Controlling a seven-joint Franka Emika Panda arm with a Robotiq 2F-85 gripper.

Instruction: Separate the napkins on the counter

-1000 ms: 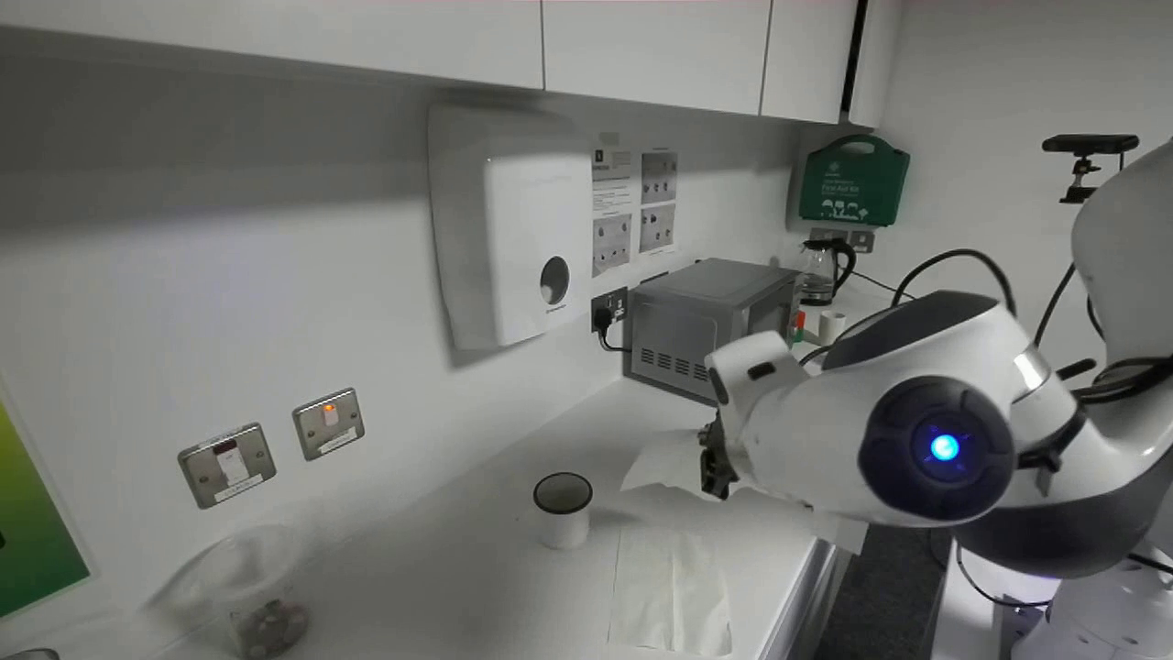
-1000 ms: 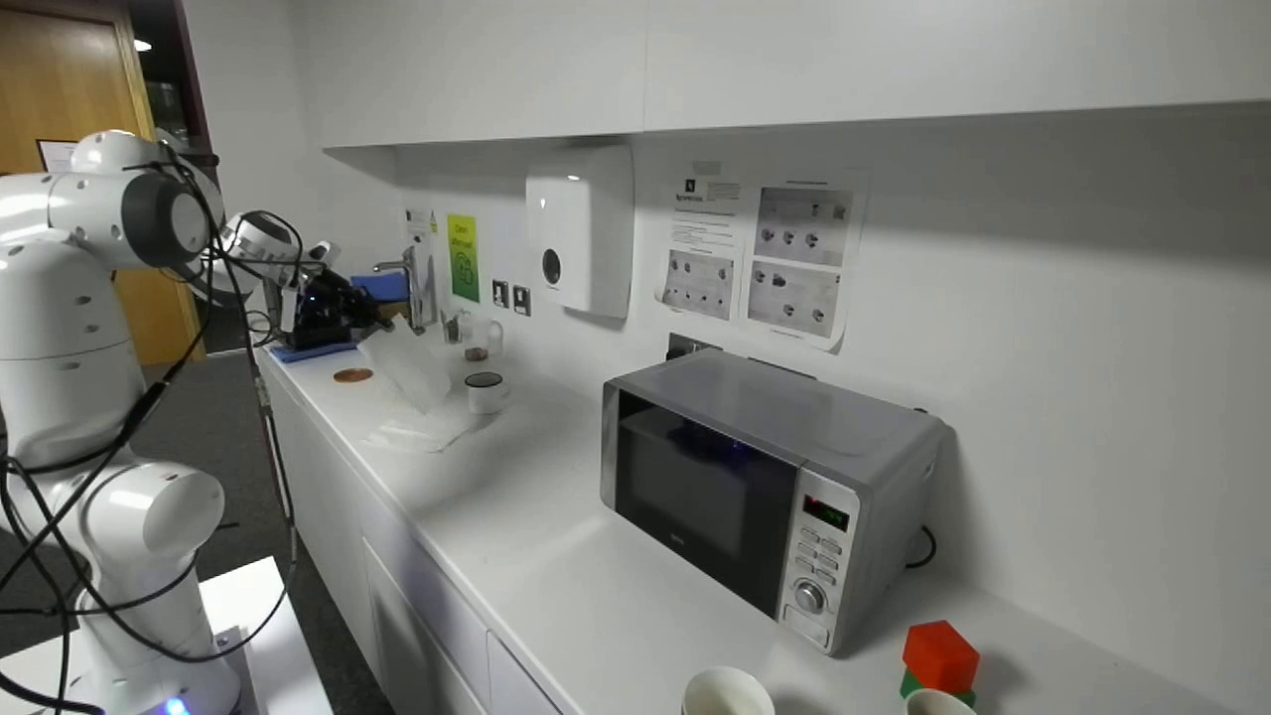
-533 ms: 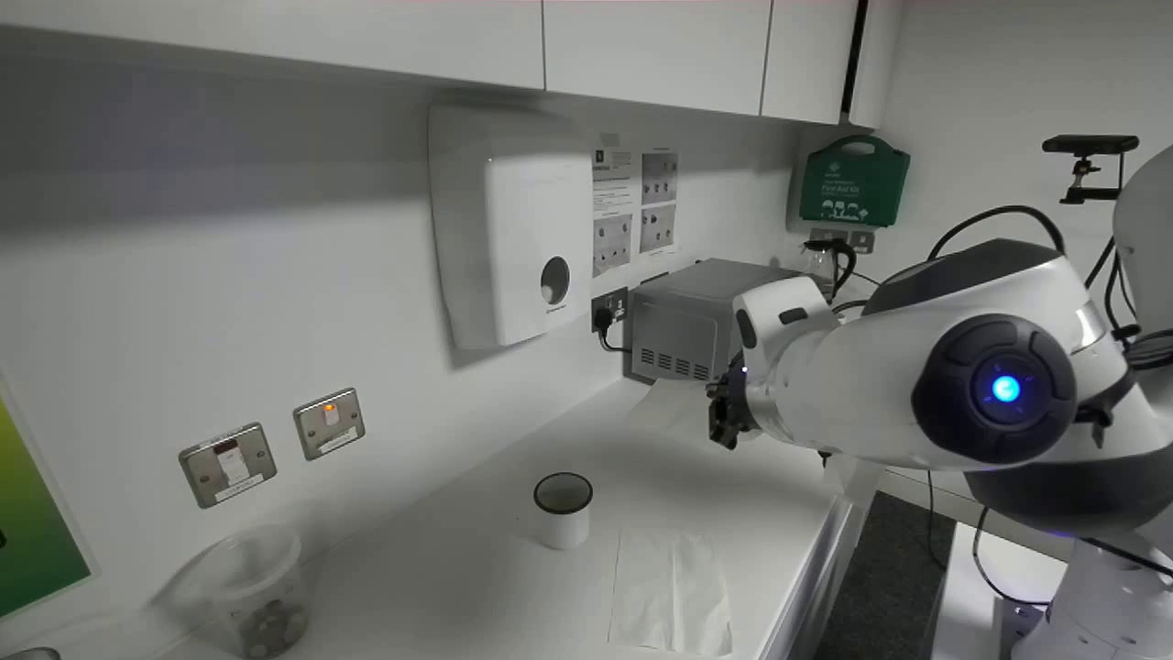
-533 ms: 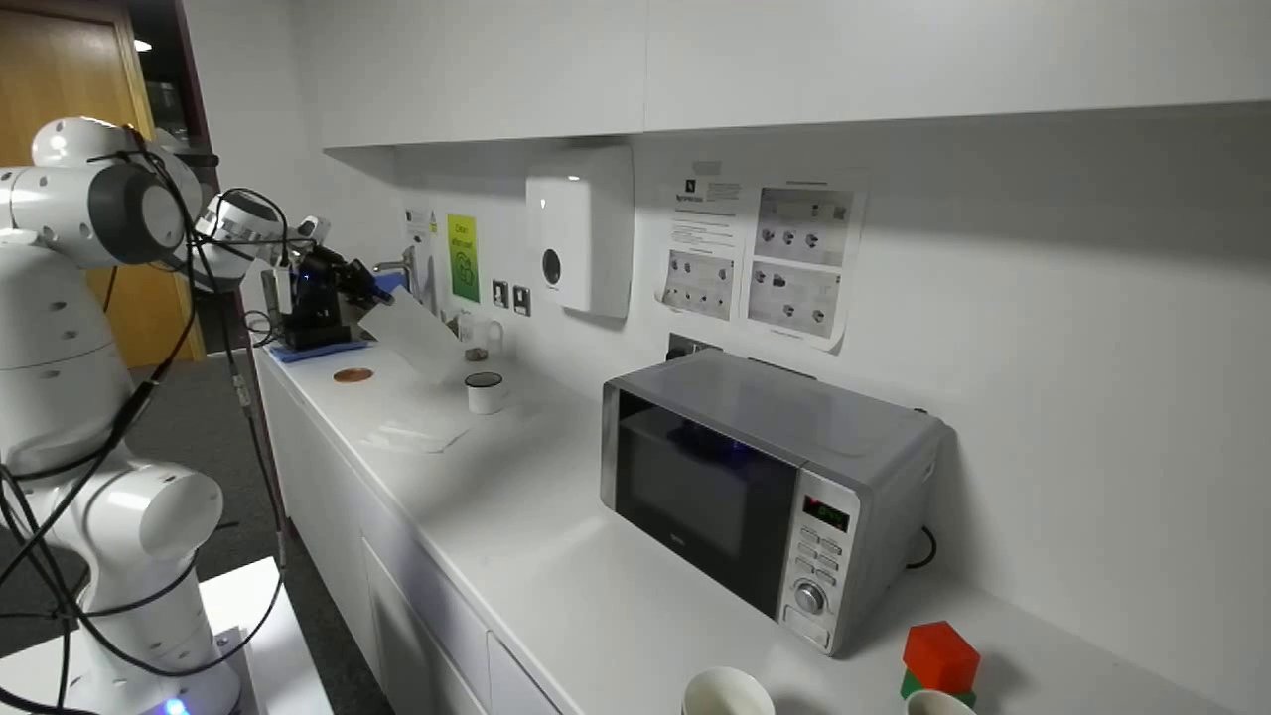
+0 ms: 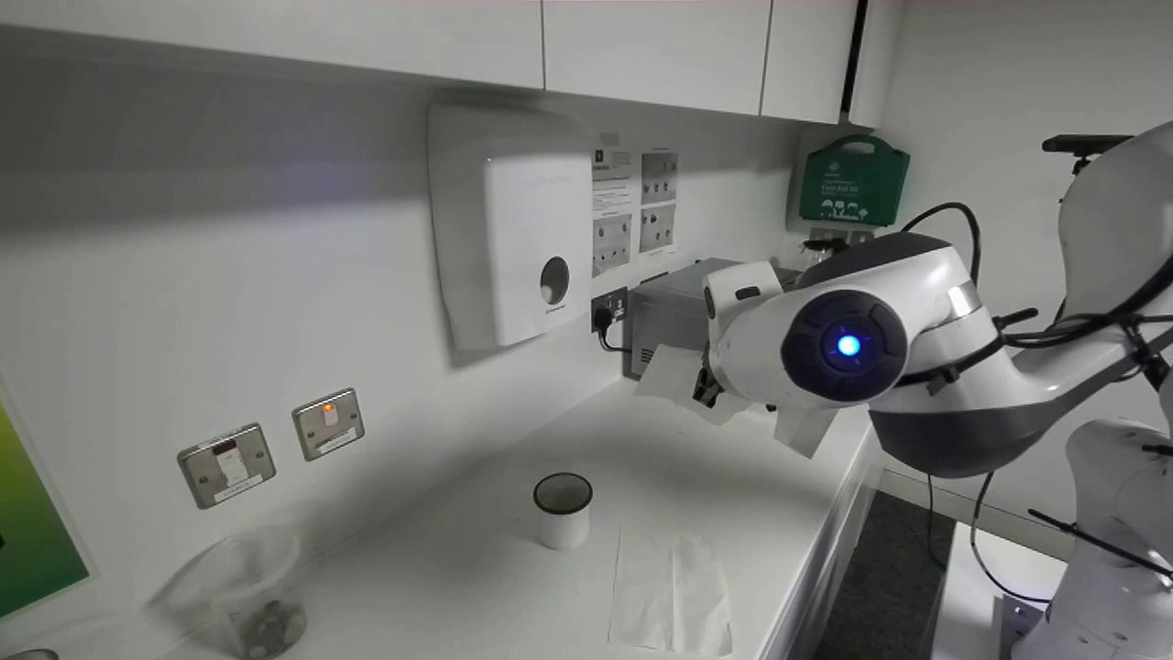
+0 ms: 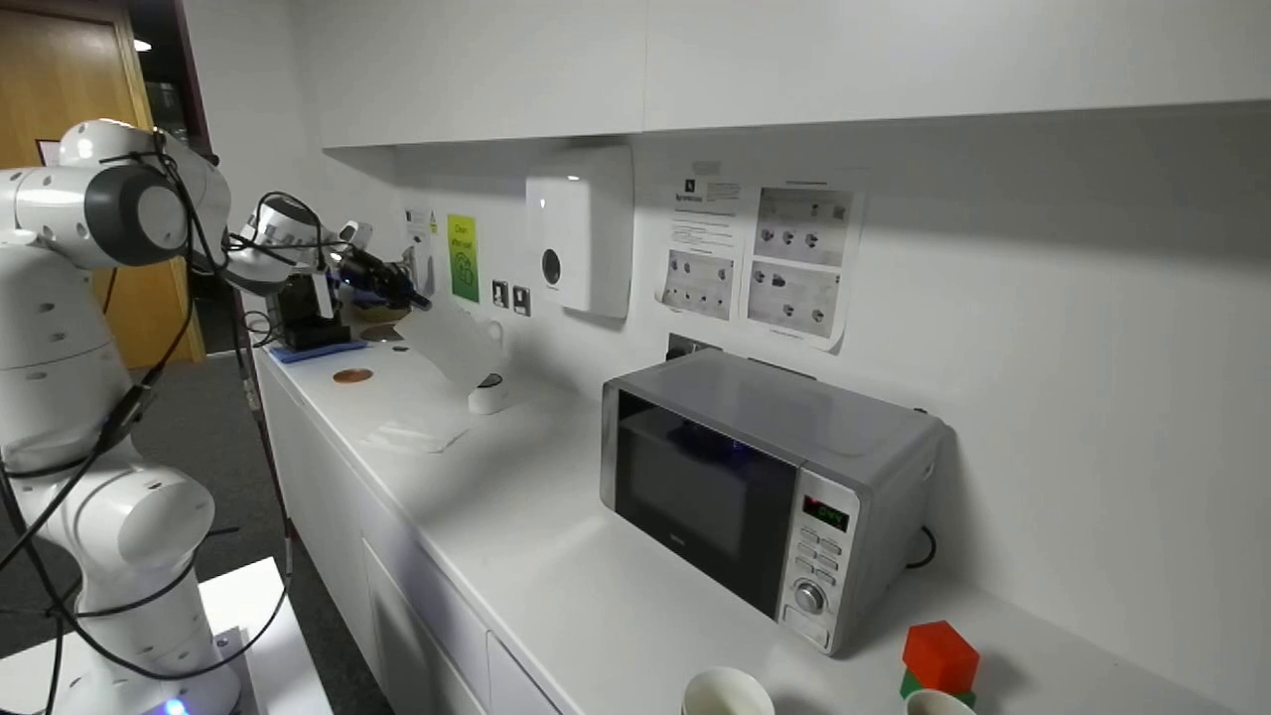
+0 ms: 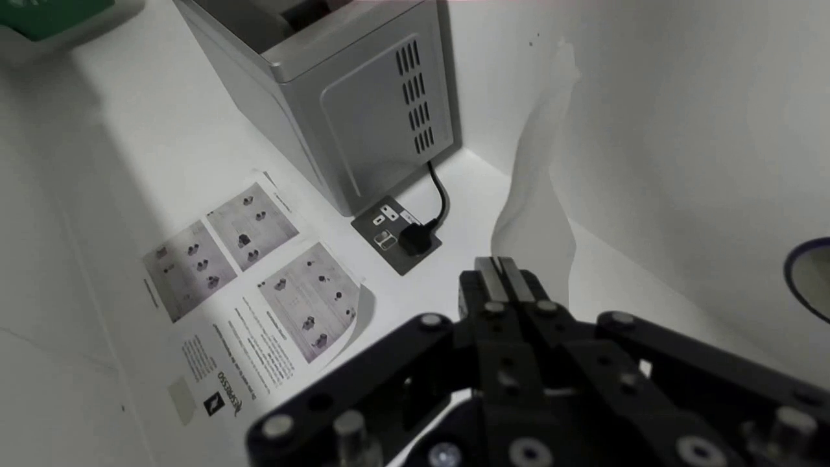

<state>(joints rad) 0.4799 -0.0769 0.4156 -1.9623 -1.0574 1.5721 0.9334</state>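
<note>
A white napkin (image 5: 672,591) lies flat with a crease on the counter; it also shows in an exterior view (image 6: 412,437). My gripper (image 7: 498,264) is shut on the end of another white napkin (image 7: 538,220), which hangs in the air above the counter. This held napkin shows in both exterior views (image 5: 676,378) (image 6: 452,340). The gripper (image 6: 424,301) is well above the counter napkin, and the two napkins are apart. In an exterior view the arm hides part of the held napkin. A white corner shows below the arm there; I cannot tell if it belongs to the same sheet.
A white mug with a dark rim (image 5: 563,527) stands beside the counter napkin. A clear tub (image 5: 261,596) stands by the wall. A microwave (image 6: 705,477), a cup (image 6: 728,693) and a red block (image 6: 940,655) are further along. A paper dispenser (image 5: 513,229) hangs on the wall.
The gripper has risen with the held napkin, which has swung clear of the counter and towards the wall. The counter napkin and mug have not moved.
</note>
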